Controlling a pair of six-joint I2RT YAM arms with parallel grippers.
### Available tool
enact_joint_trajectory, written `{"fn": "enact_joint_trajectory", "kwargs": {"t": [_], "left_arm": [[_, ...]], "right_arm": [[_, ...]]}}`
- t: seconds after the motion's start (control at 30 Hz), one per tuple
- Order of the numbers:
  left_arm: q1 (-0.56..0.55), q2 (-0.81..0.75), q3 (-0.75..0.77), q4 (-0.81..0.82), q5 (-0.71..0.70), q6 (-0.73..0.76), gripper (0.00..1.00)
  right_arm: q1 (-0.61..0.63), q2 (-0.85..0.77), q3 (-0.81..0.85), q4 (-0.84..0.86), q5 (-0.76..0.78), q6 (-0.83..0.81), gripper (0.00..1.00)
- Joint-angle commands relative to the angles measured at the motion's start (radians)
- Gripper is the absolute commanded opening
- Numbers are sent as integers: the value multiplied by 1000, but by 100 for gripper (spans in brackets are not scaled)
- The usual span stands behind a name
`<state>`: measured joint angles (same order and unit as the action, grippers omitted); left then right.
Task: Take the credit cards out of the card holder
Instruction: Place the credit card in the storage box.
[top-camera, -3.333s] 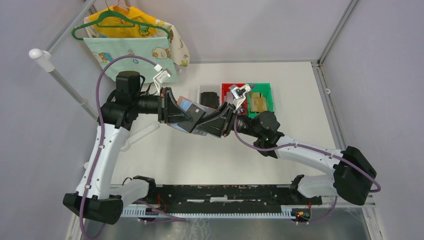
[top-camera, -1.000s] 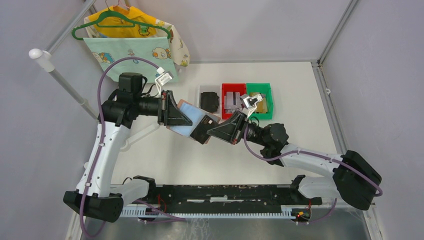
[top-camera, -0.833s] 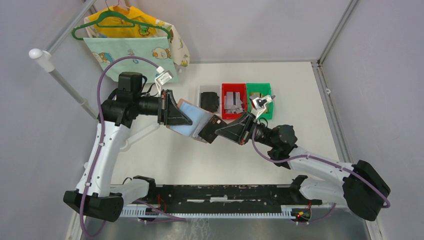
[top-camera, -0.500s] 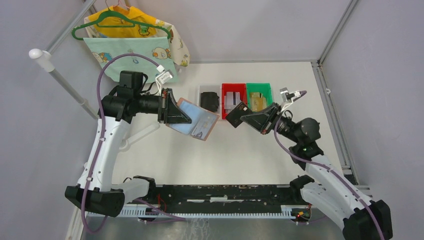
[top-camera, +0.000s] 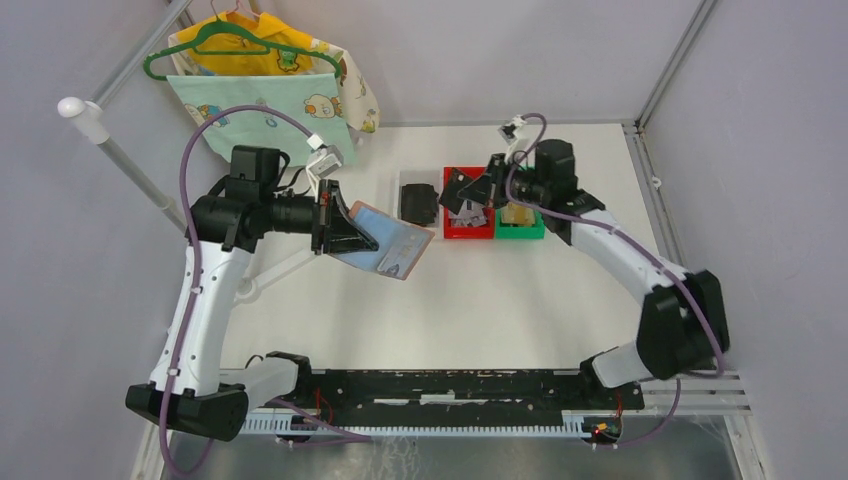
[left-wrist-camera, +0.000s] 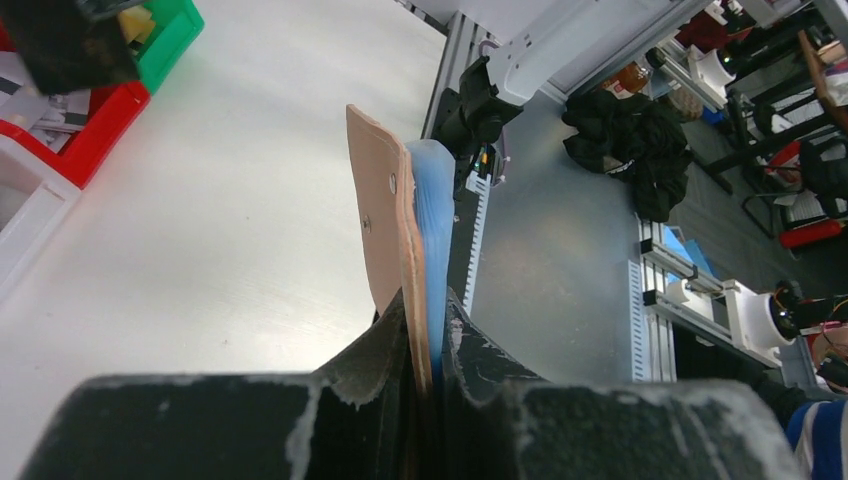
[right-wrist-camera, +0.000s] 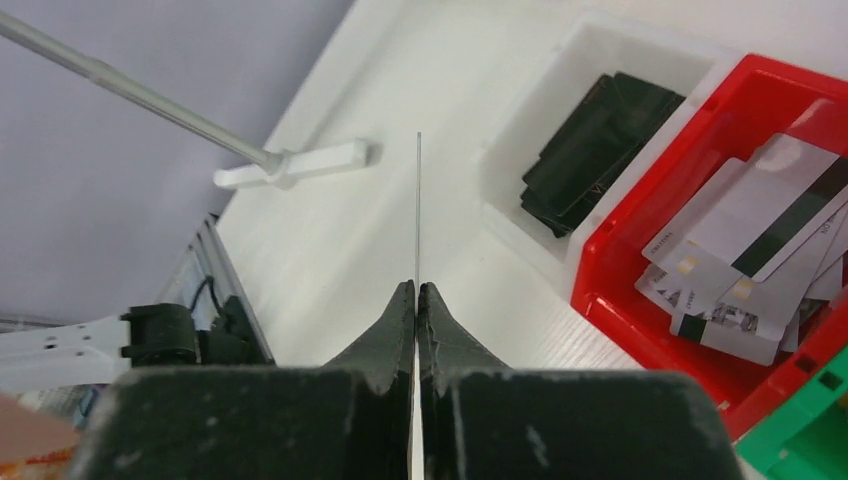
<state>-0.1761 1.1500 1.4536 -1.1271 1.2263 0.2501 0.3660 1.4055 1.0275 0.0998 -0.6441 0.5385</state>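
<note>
Your left claw (top-camera: 352, 232) is pinching the card holder (top-camera: 386, 245) by one end. The card holder is up off the table (top-camera: 500, 300), out in front of the left arm. It is open, and in the top view its blue inside faces up, with a tan edge around it. There are small marks near its far end, but they are too small to say what they are. In the left wrist view the left claw (left-wrist-camera: 425, 318) has both fingers pressed on the card holder (left-wrist-camera: 385, 225), which stands on edge, tan on one side and blue on the other.

Your right claw (top-camera: 470, 190) is pinching one card (top-camera: 458, 186). In the top view this card looks dark and sits over the far-left part of the red tray (top-camera: 468, 232). In the right wrist view the right claw (right-wrist-camera: 416, 295) has its fingers pressed together on the card (right-wrist-camera: 418, 200), and you see only its thin edge, like a line.

The red tray (right-wrist-camera: 600, 240) has a pile of pale cards (right-wrist-camera: 740, 250) lying flat in it. Just to its left is a white tray (right-wrist-camera: 545, 75) with a pile of black cards (right-wrist-camera: 590, 150) inside. On the other side, touching the red tray, is a green tray (top-camera: 520, 232) with something golden in it.
</note>
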Motion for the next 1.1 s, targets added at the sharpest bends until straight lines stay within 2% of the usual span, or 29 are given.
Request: {"fn": "enact_joint_trajectory", "kwargs": {"t": [0.0,0.17,0.5,0.83,1.07], "left_arm": [[4,-29,-3,-33,-6,116,2],[4,-24,-20,-60,-3,161,2],[4,-19,-33,-111,-3,236,2],[4,-45,-45,-113,-11,252,2],[4,-59,-57,-129,-22,282,2]], "right_arm": [[70,206,208,-184,77,-152,0],[112,422,441,-293,147,-204,0],[166,766,795,-429,226,-243,0],[179,831,825,-399,340,-285,1],[186,760,790,-349,385,-297,36]]}}
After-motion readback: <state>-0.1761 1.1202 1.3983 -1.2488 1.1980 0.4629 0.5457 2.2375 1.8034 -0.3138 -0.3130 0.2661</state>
